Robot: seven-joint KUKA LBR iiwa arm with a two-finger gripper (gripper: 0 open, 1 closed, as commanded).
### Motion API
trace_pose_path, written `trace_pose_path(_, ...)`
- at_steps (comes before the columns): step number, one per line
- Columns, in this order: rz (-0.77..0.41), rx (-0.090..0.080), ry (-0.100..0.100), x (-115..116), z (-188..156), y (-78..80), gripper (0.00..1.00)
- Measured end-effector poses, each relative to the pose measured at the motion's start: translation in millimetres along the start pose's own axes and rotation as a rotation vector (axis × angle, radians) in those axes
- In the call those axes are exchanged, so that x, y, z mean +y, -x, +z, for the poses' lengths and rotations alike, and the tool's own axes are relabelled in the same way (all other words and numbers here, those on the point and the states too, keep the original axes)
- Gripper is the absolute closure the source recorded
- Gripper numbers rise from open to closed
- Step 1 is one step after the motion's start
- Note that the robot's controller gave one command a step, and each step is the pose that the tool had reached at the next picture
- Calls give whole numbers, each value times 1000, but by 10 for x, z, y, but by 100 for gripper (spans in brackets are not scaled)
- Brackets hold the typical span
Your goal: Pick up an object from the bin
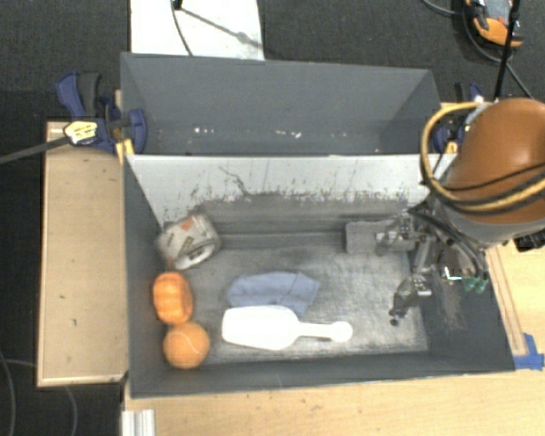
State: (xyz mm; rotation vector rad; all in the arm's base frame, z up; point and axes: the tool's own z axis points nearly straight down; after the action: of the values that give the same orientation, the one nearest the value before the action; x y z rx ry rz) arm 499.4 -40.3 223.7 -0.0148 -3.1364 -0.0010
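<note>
Here the gripper point(401, 309) is hanging low over bare floor at the right end of the bin point(272, 98), the arm's orange cover point(504, 148) hiding the wall there; whether it is open or closed, I cannot tell. Nearest, a white scoop point(271, 327) is lying to its left, handle pointing towards it, not touching.
</note>
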Motion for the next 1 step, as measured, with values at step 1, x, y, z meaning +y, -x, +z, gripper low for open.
trace_pose_path(1, -2, -9, -1, 1, -40, 16, 0)
